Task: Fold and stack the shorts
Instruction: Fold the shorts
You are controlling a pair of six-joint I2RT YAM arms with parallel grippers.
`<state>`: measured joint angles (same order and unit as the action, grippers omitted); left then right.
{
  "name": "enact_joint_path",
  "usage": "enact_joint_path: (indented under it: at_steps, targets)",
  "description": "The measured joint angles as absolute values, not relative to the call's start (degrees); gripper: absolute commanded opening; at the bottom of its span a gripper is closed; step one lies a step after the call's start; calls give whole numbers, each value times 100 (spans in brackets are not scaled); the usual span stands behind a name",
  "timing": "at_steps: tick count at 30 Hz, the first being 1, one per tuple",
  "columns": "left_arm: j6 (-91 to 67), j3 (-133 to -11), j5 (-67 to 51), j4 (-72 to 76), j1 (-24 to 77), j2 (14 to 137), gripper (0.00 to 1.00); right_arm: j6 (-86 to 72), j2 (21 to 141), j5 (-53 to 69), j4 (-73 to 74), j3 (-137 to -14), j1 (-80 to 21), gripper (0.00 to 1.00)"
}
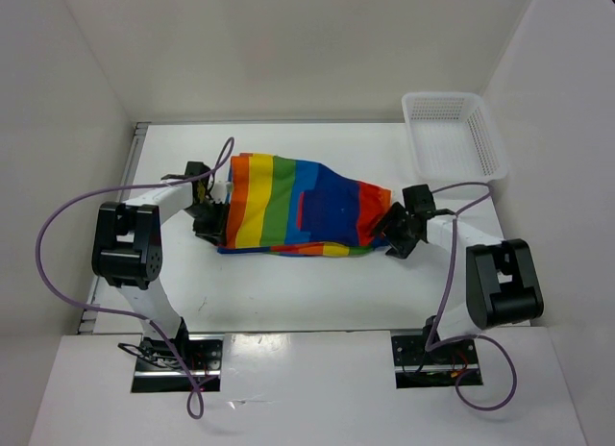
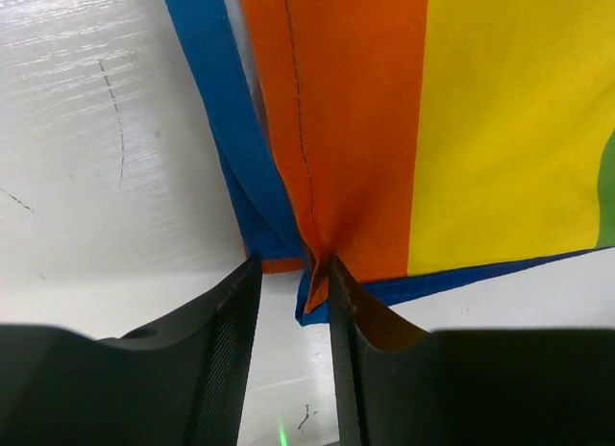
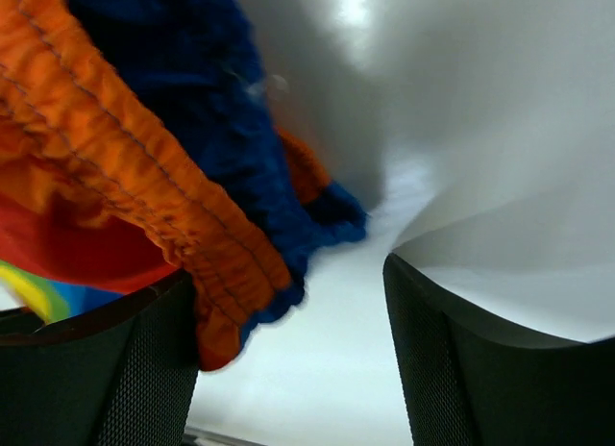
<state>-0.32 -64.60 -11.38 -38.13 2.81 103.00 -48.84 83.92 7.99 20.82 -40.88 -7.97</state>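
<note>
The rainbow-striped shorts (image 1: 307,210) lie flat near the middle of the white table (image 1: 288,297). Their long axis runs from left to right across it, so each end points at one arm. The leg end with the blue hem is turned to the left gripper (image 1: 213,220), and the end with the gathered orange waistband (image 3: 144,186) is turned to the right gripper (image 1: 396,233). In the left wrist view the jaws stand only a little apart, with bare table showing between them. The corner of the hem reaches into this gap and touches the inner side of one finger (image 2: 384,379), but it does not look clamped. In the right wrist view the jaws are spread wide. The waistband hangs just beside one finger (image 3: 115,369) and the other finger has nothing near it. Each gripper is thus at its own end of the cloth, and neither is nearer to the middle. The next fold probably has to carry the front edge over to the back, so a firm pinch on the hem corner seems to be needed first. The white mesh basket (image 1: 452,100) stands well apart at the far right corner.
</note>
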Motion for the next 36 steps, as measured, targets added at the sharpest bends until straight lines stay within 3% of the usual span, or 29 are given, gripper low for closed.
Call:
enact_joint_path:
  at_steps: [3,6,7,10,14,16,18,19,26,32,36]
  targets:
    - [-32,-6460,-1144,-3804,281,10311,43,-5035,8562,974,1693,-4115,-784,68]
    - [-32,-6477,-1184,-3802,276,10353,37,-5111,8779,1033,1452,-4204,-784,51]
    - [-34,-6497,-1186,-3811,276,10381,22,-5122,8849,1035,1389,-4228,-784,35]
    - [-54,-6591,-1249,-3830,233,10508,0,-5122,9002,1079,1275,-4248,-786,0]
    - [-51,-6641,-1332,-3870,176,10565,0,-5103,9045,1125,1262,-4276,-784,0]
    - [-54,-6637,-1400,-3879,150,10560,5,-5019,9045,1129,1288,-4303,-784,0]
    - [-49,-6635,-1422,-3905,134,10530,23,-4875,9039,1129,1326,-4346,-786,0]
    - [-43,-6635,-1409,-3942,134,10506,38,-4799,9017,1122,1347,-4362,-786,0]
    - [-16,-7467,-1125,-4659,130,10053,62,-4012,8519,989,1920,-4637,-784,0]
    - [-23,-8329,-1365,-3557,246,9817,64,-3363,8674,1013,2279,-5142,-784,0]
    - [-27,-8689,-1730,-2899,604,10377,57,-3118,8897,1026,2403,-5266,-784,0]
